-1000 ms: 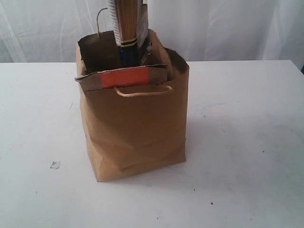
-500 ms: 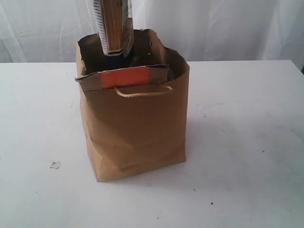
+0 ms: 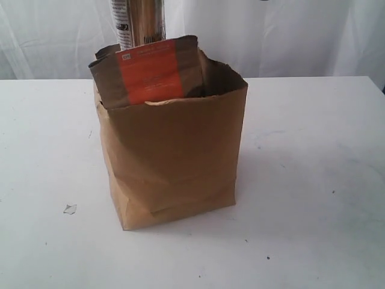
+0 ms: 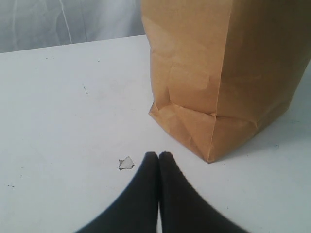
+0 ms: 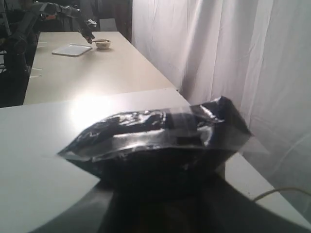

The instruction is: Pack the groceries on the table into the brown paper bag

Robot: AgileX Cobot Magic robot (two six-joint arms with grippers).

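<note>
Brown paper bag (image 4: 218, 68) | just beyond closed left jaws (not touching)

Of the long glossy spaghetti packet (image 3: 139, 21) we lose the top past the picture's upper edge and the lower end inside the tall creased brown paper bag (image 3: 174, 156).

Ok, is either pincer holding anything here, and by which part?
The right pincer seems to hold the long spaghetti packet by its sealed upper end; the left pincer is shut on nothing, beside the brown paper bag.
</note>
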